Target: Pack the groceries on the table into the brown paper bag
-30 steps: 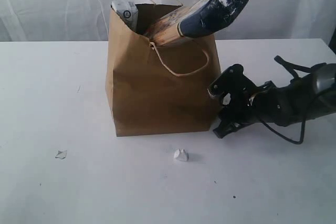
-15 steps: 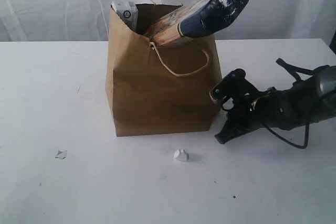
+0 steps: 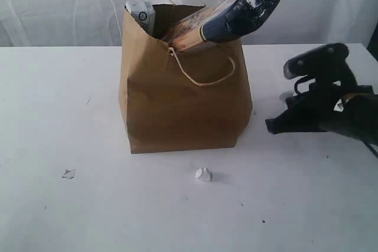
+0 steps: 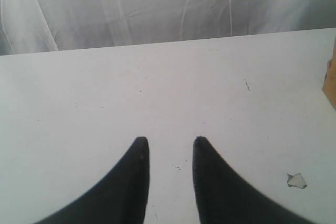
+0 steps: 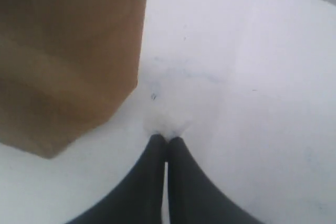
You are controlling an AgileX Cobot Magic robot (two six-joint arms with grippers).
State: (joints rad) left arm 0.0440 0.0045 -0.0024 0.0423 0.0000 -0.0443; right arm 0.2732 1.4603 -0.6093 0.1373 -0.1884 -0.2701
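Here, the bag (image 3: pixel 183 104) is stiff kraft-brown paper, boxy and upright on the smooth white counter (image 3: pixel 59 87). A twisted paper loop handle (image 3: pixel 204 78) droops over its front. Its mouth is open. A long glossy packet (image 3: pixel 236 13), navy at the upper end and tan lower down, slants out of it toward the right. A pale crinkled item (image 3: pixel 142 11) pokes up at the left corner; what it is I cannot tell. Anything deeper in the bag is hidden. A crumpled white scrap (image 3: pixel 204 174) lies just in front of the bag, and a flat scrap (image 3: pixel 69 173) lies further left. The right hand (image 3: pixel 273 126), black and tapered, is pinched fully closed on nothing, raised above the counter to the right of the bag and apart from it. The left hand (image 4: pixel 168 142) stands part-open and empty over the counter, with the bag at the edge of its view.
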